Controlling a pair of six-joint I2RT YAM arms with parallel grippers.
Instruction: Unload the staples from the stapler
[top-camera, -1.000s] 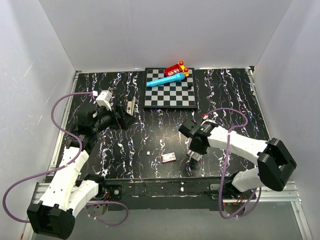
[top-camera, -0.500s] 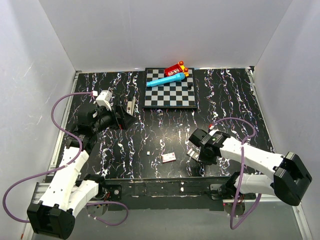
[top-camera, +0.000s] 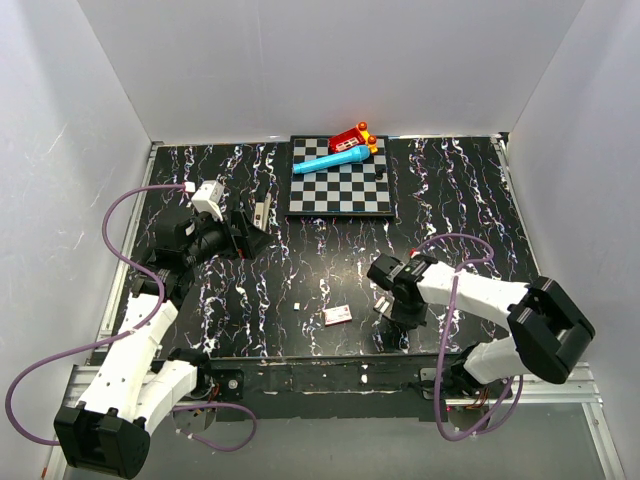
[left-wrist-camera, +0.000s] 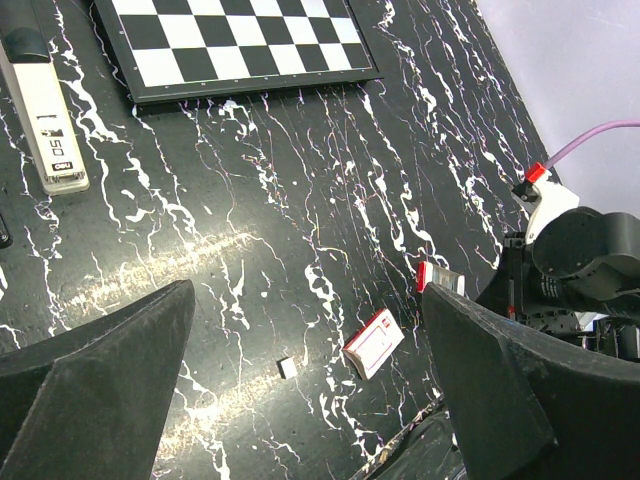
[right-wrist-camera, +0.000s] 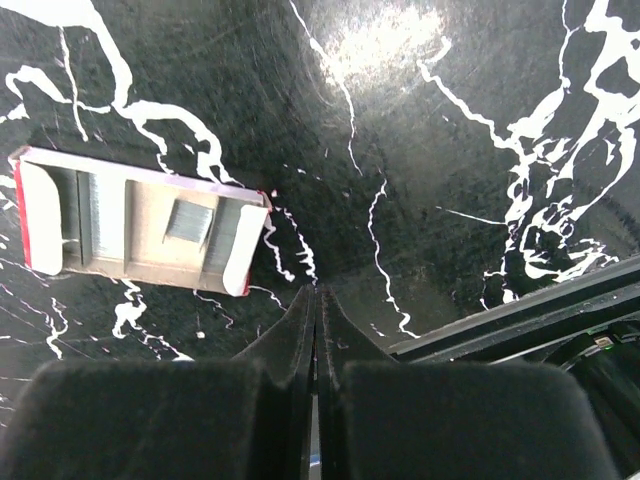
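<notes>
Stapler (top-camera: 262, 212) lies flat on the black marbled table (top-camera: 450, 190), silvery top strip up, just off the near left corner of the chessboard (top-camera: 340, 188). From my left wrist it sits at the upper left, outside the span of my fingers and touching neither. My left gripper (left-wrist-camera: 308, 330) hovers just short of it with its fingers spread wide and nothing between them.

My right gripper (right-wrist-camera: 315, 330) is well apart from the stapler, low at the near edge of the table, pointing down. Its fingers are pressed flat together and I see nothing pinched between them. Just beside them lies a small white open tray (right-wrist-camera: 140, 225) with a red edge and a ridged silvery block inside.

Further left, a small pink-and-white box (top-camera: 337, 314) lies alone on the table, with a tiny white bit (top-camera: 298, 303) near it. A blue marker (top-camera: 335, 160) and a red toy (top-camera: 352, 138) rest on the far edge of the chessboard.
</notes>
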